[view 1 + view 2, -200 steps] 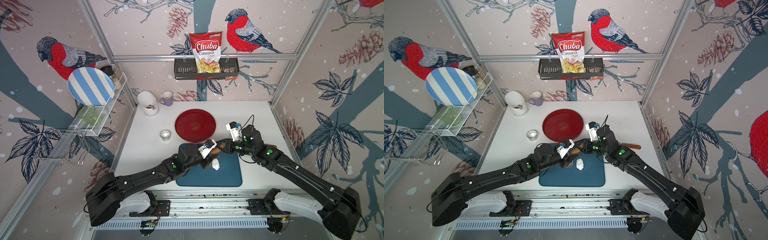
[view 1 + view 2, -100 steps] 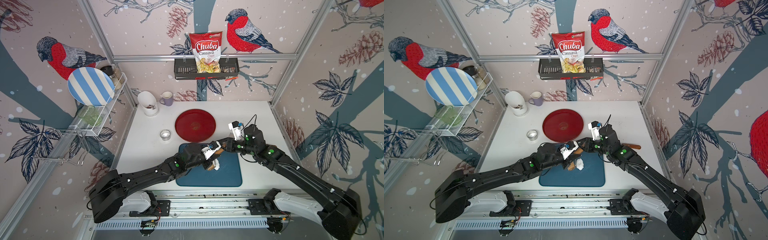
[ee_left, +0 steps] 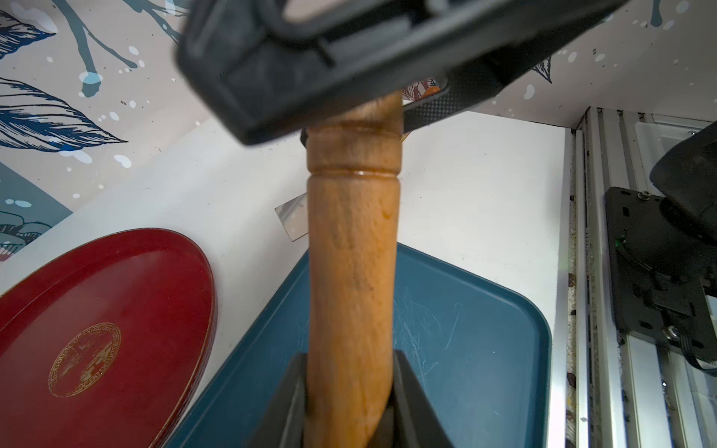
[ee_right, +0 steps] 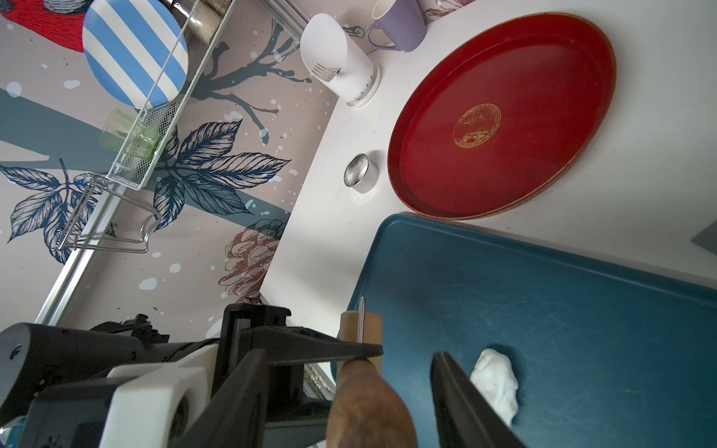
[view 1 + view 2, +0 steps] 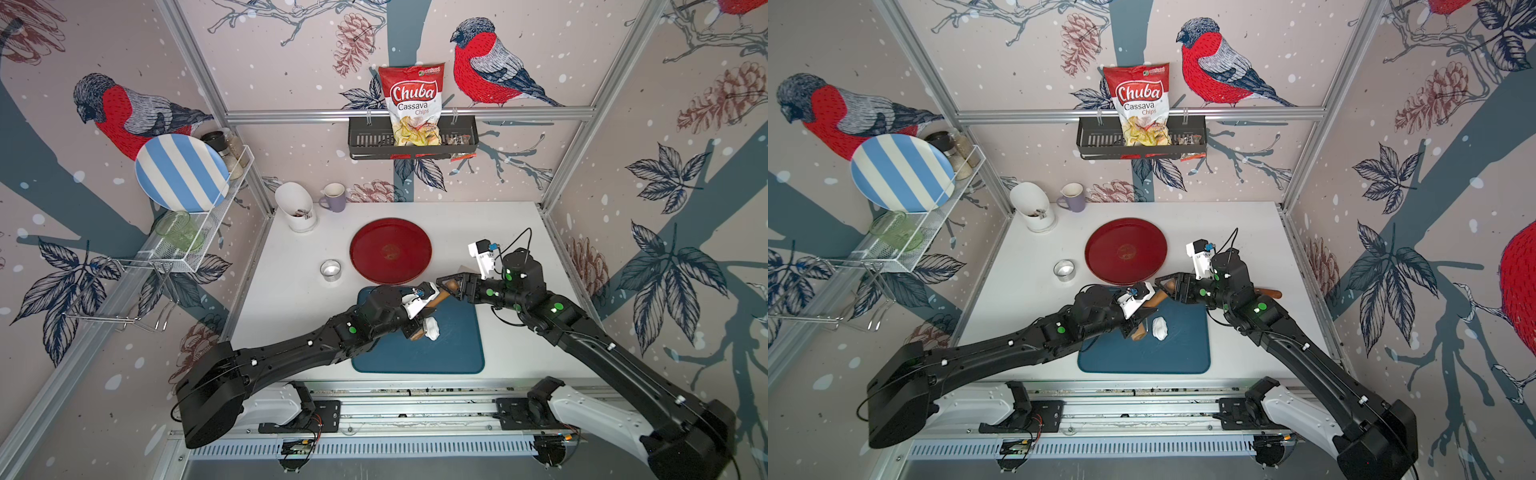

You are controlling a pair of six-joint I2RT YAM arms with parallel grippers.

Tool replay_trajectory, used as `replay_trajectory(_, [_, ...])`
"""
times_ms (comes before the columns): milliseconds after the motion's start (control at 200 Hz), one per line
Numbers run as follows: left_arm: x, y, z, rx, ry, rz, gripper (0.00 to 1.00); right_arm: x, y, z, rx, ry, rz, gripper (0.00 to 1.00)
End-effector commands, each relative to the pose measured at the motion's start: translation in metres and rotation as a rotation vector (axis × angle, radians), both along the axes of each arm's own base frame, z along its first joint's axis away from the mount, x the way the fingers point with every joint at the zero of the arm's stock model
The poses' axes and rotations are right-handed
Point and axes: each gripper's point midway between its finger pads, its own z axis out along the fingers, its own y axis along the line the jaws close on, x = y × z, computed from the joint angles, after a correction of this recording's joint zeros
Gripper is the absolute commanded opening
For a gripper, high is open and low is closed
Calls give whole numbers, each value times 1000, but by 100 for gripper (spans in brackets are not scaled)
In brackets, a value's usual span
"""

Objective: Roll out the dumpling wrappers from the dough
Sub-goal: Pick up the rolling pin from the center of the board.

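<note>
My left gripper [image 3: 349,355] pinches the rolling pin [image 3: 351,252] at one end. My right gripper [image 4: 349,355] stands spread around the handle at the other, with a gap showing beside it. The blue tray [image 5: 440,353] sits at the tabletop's [image 5: 282,299] near edge. The dough [image 5: 431,327] — a white lump — lies near the tray's middle, just beside the pin, with bare tray on its near side. Bare tabletop runs along the left edge. At the far-left corner a white holder [image 5: 296,205] contains cutlery. The wall basket [image 5: 365,139] holds a bag [image 5: 412,104] reading "Chuba Cassava Chips".
</note>
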Motion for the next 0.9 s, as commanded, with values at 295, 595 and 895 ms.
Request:
replay_trajectory(295, [-3, -11, 20, -35, -59, -62, 0, -12, 14, -10, -25, 32, 100, 37])
replay_trajectory(595, [-4, -13, 22, -38, -63, -72, 0, -12, 16, -12, -38, 31, 105, 27])
replay_trajectory(895, [-4, -15, 22, -33, -63, -77, 0, -12, 18, -14, -45, 29, 113, 25])
